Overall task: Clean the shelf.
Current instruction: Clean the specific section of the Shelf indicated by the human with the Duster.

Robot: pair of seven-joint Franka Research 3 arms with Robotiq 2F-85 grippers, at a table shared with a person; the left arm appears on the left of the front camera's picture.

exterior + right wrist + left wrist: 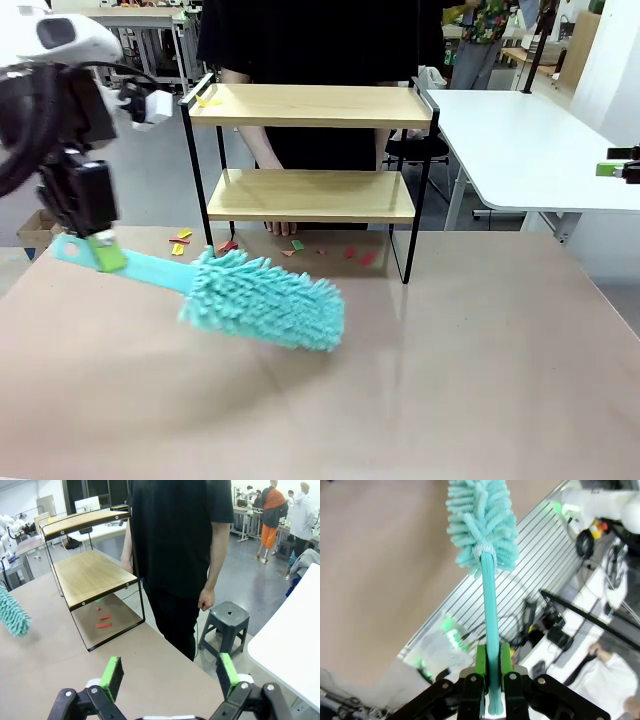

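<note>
- Left end effector (101,250) is at the left of the surface (470,380), pointing down; its green pads are clamped tight on the flat end of a teal duster (262,298); in the left wrist view the handle runs straight up from between the closed fingers (480,659) to the fluffy head (480,520).
- The duster lies at a shallow slant; the handle end is higher, at the left; the head is low over the surface, left of centre; I cannot tell whether the head touches.
- Right end effector (170,672) is spread wide with nothing between its pads; it hangs off the right end of the surface, looking back toward the shelf (90,575).
- The shelf (310,105) stands upright at the far middle of the surface; two wooden boards sit in a black frame, one above the other; it is beyond and a little right of the duster head, with a gap between them.
- A yellow scrap (207,100) lies at the left end of the top board.
- More scraps (292,247), red, yellow and green, are strewn on the surface under the lower board and just left of the frame; red ones (104,625) show in the right wrist view too.
- A person (320,40) in black stands close behind the shelf; one hand (206,600) hangs at the side.
- A grey stool (227,617) stands on the floor beside the person; a white table (520,140) is off to the right.
</note>
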